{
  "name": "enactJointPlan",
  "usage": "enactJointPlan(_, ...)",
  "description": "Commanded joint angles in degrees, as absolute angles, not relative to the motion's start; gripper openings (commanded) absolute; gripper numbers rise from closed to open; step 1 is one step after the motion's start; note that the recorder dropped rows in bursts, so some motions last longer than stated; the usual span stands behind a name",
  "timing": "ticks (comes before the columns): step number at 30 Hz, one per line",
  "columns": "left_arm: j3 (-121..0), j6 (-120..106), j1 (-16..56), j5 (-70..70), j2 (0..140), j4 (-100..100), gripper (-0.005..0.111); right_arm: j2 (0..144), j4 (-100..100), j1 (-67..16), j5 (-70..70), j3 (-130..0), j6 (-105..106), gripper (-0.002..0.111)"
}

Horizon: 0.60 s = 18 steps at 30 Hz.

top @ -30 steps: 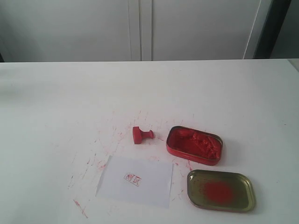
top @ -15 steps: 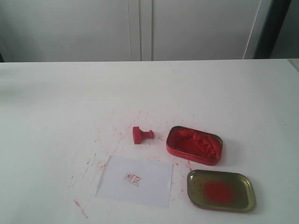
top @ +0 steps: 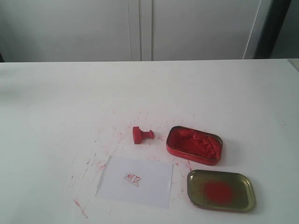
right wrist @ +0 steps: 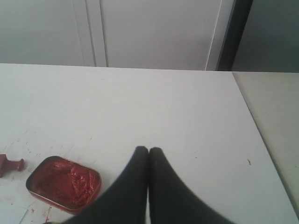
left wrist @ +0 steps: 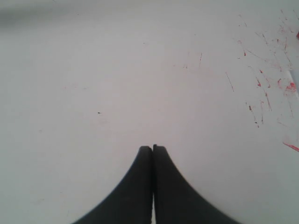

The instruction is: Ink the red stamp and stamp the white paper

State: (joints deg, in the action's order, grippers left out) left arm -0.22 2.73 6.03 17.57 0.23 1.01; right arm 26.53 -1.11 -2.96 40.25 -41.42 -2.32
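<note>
The red stamp (top: 141,135) lies on its side on the white table, left of the ink tin; its edge also shows in the right wrist view (right wrist: 8,165). The white paper (top: 149,181) lies flat in front of it and bears a small red print (top: 133,178). Neither arm appears in the exterior view. My left gripper (left wrist: 152,148) is shut with nothing in it, over bare table speckled with red. My right gripper (right wrist: 148,150) is also shut and empty, held high above the table.
A red rectangular tin of lumpy red paste (top: 194,145) sits right of the stamp. Its gold lid (top: 221,190), smeared red inside, lies in front of it. Red smudges (top: 96,156) mark the tabletop around the paper. White cabinet doors (top: 140,28) stand behind the table.
</note>
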Motion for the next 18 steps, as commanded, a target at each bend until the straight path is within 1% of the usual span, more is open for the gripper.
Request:
enactJointPlan(1,0.0,2.7,5.9,17.5,0.0,1.5,0.000,25.2,-1.5,-2.8,39.0,-39.4,-2.4,0.000)
enactJointPlan(9,0.0,2.7,5.9,17.5,0.0,1.5,0.000,18.1,-1.5,-2.8,38.7,-34.7,-2.4,0.000)
enactJointPlan(18,0.0,2.7,5.9,17.5,0.0,1.5,0.000,8.0,-1.5,-2.8,38.7,-26.0,-2.4,0.000)
